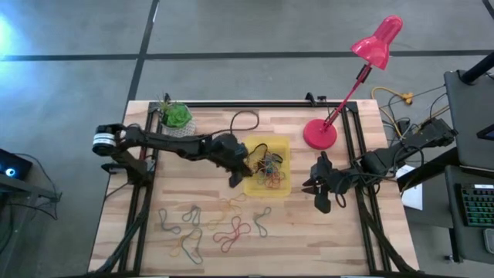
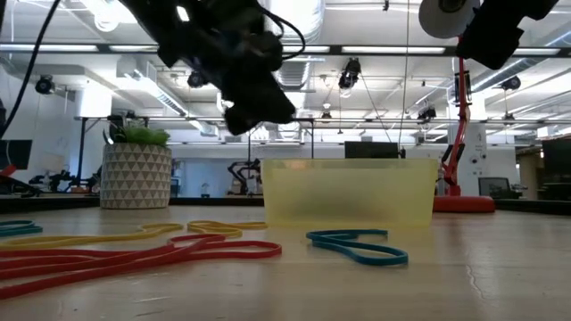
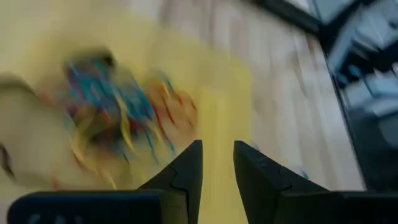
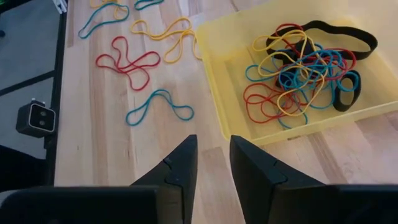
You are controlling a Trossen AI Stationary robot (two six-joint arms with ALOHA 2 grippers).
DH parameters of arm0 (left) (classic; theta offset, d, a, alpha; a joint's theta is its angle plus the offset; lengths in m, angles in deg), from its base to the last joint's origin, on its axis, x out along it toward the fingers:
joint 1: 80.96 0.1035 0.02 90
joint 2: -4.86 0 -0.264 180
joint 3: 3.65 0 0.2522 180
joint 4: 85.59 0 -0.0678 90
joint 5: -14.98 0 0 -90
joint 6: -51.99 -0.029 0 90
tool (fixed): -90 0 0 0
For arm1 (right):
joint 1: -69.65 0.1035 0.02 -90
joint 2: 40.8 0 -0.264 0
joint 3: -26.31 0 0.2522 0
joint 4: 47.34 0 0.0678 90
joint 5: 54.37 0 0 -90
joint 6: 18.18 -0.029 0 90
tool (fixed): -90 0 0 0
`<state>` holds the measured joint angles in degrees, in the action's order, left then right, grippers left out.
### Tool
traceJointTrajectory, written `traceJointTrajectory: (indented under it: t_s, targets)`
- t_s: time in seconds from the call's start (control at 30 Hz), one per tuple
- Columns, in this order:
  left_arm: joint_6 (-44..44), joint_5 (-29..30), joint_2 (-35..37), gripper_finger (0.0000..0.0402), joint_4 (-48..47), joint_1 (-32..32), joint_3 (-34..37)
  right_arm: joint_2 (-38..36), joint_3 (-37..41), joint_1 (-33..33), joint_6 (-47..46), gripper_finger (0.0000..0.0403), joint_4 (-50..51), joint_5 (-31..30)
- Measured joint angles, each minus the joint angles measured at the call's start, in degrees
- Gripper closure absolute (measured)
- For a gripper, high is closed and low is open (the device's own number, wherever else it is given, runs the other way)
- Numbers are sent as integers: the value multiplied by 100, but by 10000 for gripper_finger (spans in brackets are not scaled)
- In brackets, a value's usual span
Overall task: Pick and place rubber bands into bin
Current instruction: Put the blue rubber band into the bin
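You have the table (image 1: 324, 232) under both arms, with the lamp (image 1: 363, 69) and plant pot (image 1: 176, 117) at its far edge. The bin (image 1: 279, 184) sits just beyond your left gripper (image 1: 238, 174), whose fingers (image 3: 186, 171) stand slightly apart, holding nothing, over the bin's near rim. Inside it lies a tangle of rubber bands (image 4: 301, 68) (red, yellow, blue, black). Your right gripper (image 1: 320, 194) waits beside the bin's other side, narrow gap, empty. More loose bands (image 1: 208, 228) lie on the wood in front of the bin, well apart from both grippers.
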<state>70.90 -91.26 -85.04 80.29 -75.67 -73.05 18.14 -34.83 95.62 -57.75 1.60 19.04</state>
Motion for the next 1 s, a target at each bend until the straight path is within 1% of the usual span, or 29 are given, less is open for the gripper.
traceJointTrajectory:
  t_s: [0.17, 0.27, 0.37, 0.47, 0.6, 0.77, 0.9, 1.0]
  targets:
    - [230, -69, 598, 327, -1147, -598, 218, 0, 0, 0, 191, 314, -2, -10]
    - [503, 100, 1007, 327, -1749, -1034, 374, -2, 2, -2, 355, 318, -1, -10]
    - [893, 522, 1415, 327, -1998, -1454, 623, 0, 2, -2, 533, 324, -5, -11]
    - [1355, 881, 1788, 327, -2013, -1819, 924, 0, 4, -2, 657, 329, -25, -11]
    - [2065, 1072, 2135, 327, -2065, -2207, 1425, 0, 4, -2, 680, 333, -50, -11]
    - [2828, 1075, 2257, 327, -2163, -2592, 2041, 0, 4, -2, 674, 335, -105, -11]
    - [3051, 1098, 2185, 326, -2128, -2733, 2353, 0, 4, -2, 658, 335, -165, -11]
    - [3140, 1141, 2079, 326, -2270, -2753, 2412, 0, 4, 0, 613, 335, -177, -11]
